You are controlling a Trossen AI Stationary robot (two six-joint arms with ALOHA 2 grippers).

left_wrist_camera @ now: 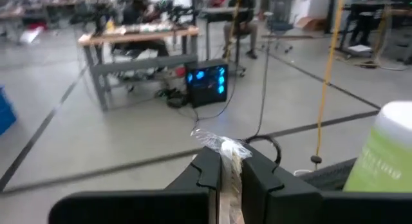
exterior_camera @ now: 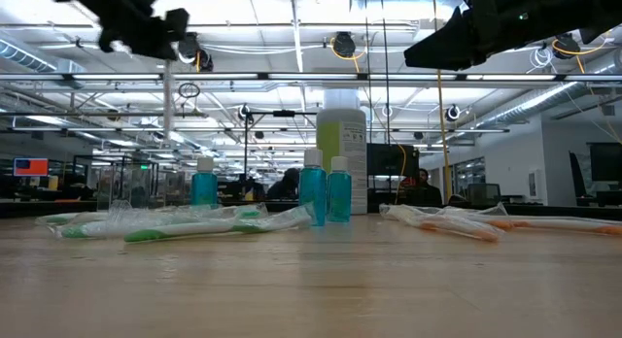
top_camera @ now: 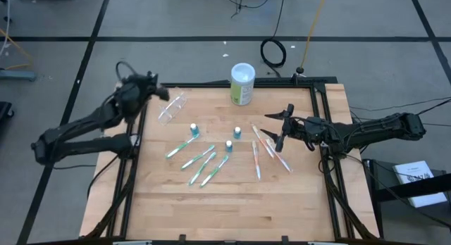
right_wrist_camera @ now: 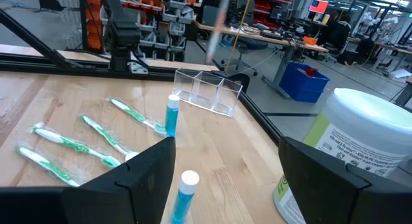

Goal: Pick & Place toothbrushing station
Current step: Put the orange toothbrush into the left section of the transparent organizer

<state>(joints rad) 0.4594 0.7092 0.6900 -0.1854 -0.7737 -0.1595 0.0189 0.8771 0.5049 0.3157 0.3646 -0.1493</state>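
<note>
My left gripper (top_camera: 161, 90) is raised over the table's far left corner, shut on a pale wrapped toothbrush (exterior_camera: 167, 100). Under it a clear plastic holder (right_wrist_camera: 206, 89), the toothbrushing station, rests on the wood. Several green-and-white toothbrushes (top_camera: 201, 160) and three teal white-capped tubes (top_camera: 193, 130) are scattered mid-table. Pale pinkish toothbrushes (top_camera: 268, 146) lie to their right. My right gripper (top_camera: 280, 127) stands open above the pinkish toothbrushes and touches nothing. My left gripper pinches the wrapped toothbrush between its two fingers, near the upper end (left_wrist_camera: 224, 148), where crinkled clear wrap sticks out past the fingertips. The fingers are about level and lie across the brush. It hangs roughly upright below them (right_wrist_camera: 217, 24), clear of the table.
A bigger green-and-white canister (top_camera: 242, 83) stands at the table's far edge, in the middle. A black frame rail (top_camera: 320, 118) runs along the table's sides. Bare wood fills the near half of the table (top_camera: 225, 210).
</note>
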